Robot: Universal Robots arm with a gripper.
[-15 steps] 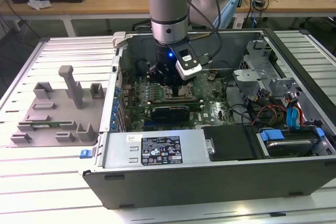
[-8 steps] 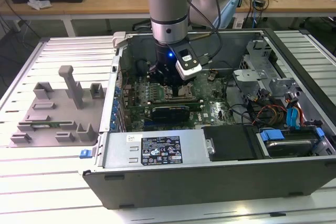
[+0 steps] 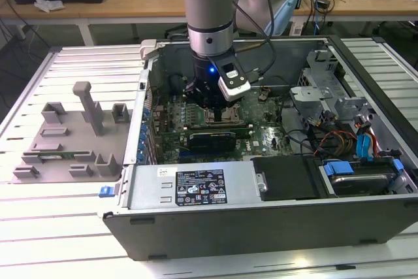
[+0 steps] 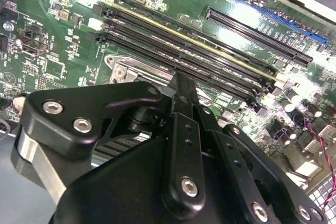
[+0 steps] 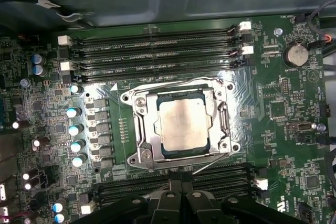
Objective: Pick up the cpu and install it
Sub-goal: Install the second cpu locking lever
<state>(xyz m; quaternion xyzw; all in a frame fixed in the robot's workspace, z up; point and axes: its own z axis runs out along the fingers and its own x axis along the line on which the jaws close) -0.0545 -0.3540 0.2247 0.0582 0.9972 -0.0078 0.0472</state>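
The cpu (image 5: pixel 181 124), a pale silver square chip, lies flat inside the metal-framed socket (image 5: pixel 137 129) on the green motherboard (image 5: pixel 294 124). My gripper (image 5: pixel 181 188) hangs just beside the socket, over the memory slots, with its black fingers (image 4: pixel 181 95) pressed together and nothing between them. In the exterior view my gripper (image 3: pixel 210 104) is down inside the open computer case (image 3: pixel 274 220), right above the socket (image 3: pixel 221 117).
Rows of memory slots (image 5: pixel 157 40) run on both sides of the socket. A graphics card (image 3: pixel 212 139), cables (image 3: pixel 339 138) and drive bays (image 3: pixel 356 178) crowd the case. A grey parts holder (image 3: pixel 72 142) lies on the table at the exterior view's left.
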